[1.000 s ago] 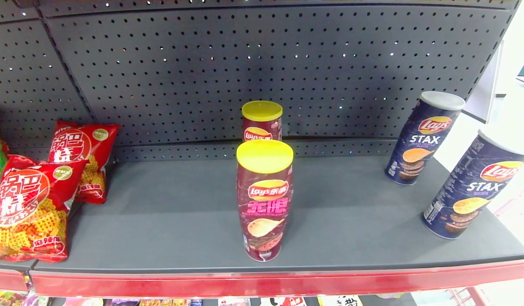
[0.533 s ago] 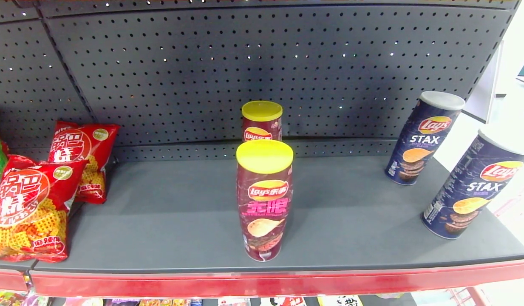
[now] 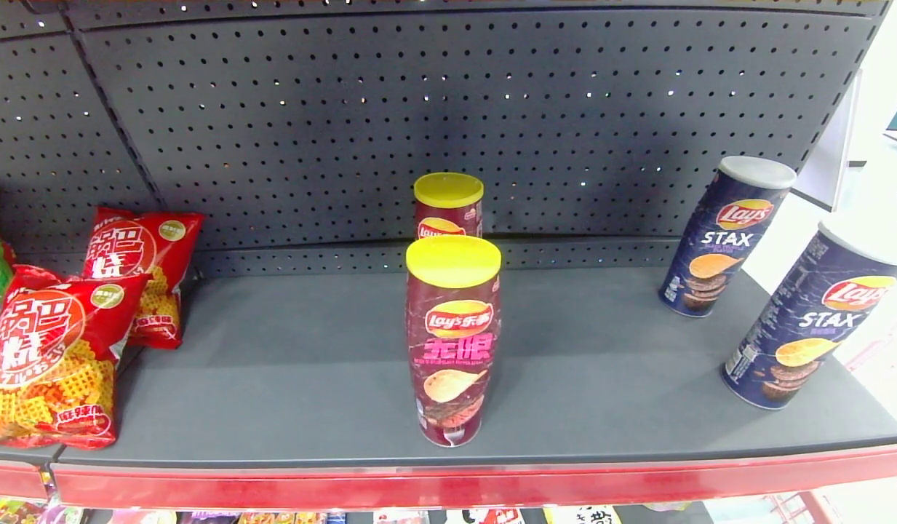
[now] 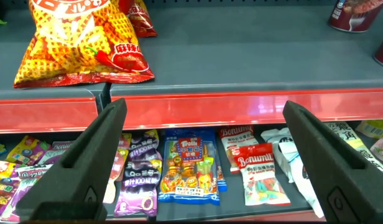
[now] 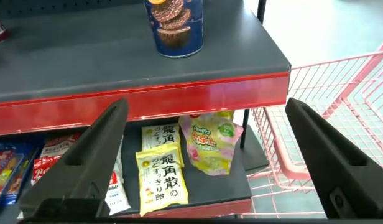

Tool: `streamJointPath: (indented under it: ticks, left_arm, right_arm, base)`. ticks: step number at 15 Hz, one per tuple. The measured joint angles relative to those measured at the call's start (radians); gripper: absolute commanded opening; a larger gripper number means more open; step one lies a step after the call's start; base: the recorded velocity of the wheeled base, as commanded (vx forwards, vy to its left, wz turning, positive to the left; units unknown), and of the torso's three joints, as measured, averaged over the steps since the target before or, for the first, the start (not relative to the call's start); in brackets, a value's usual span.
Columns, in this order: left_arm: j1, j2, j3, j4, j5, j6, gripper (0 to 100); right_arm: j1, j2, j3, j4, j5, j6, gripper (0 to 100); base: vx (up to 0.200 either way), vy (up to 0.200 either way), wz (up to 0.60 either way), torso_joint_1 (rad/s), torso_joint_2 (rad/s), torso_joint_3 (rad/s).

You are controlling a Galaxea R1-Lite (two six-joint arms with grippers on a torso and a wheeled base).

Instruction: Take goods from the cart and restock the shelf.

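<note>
At the front of the grey shelf (image 3: 288,378), a red lip (image 3: 448,484) runs along the edge you face. A dark pegboard wall (image 3: 346,131) closes the back.

Two red snack bags (image 3: 48,364) sit at the shelf's left end. A maroon can with a yellow lid (image 3: 453,342) stands upright mid-shelf near the lip, with a second maroon can (image 3: 448,207) behind it against the wall. Bare shelf lies open on both sides of them. Two blue cans (image 3: 724,240) stand at the right end, the nearer one close to the front corner.

Your left gripper (image 4: 204,162) hangs before the lip with its fingers wide apart and nothing between them, and candy packets (image 4: 260,174) lie on a lower shelf beyond. Your right gripper (image 5: 207,162) is likewise spread and holds nothing, off the shelf's right end. A pink wire cart (image 5: 359,99) stands just beside that end.
</note>
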Motion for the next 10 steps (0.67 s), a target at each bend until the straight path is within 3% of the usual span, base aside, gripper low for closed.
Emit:
streamJointPath:
  ticks: [10]
  left_arm:
    - [0.000, 0.000, 0.000, 0.000, 0.000, 0.000, 100]
  right_arm:
    - [0.000, 0.000, 0.000, 0.003, 0.011, -0.046, 100]
  base:
    - [0.000, 0.000, 0.00, 0.000, 0.00, 0.000]
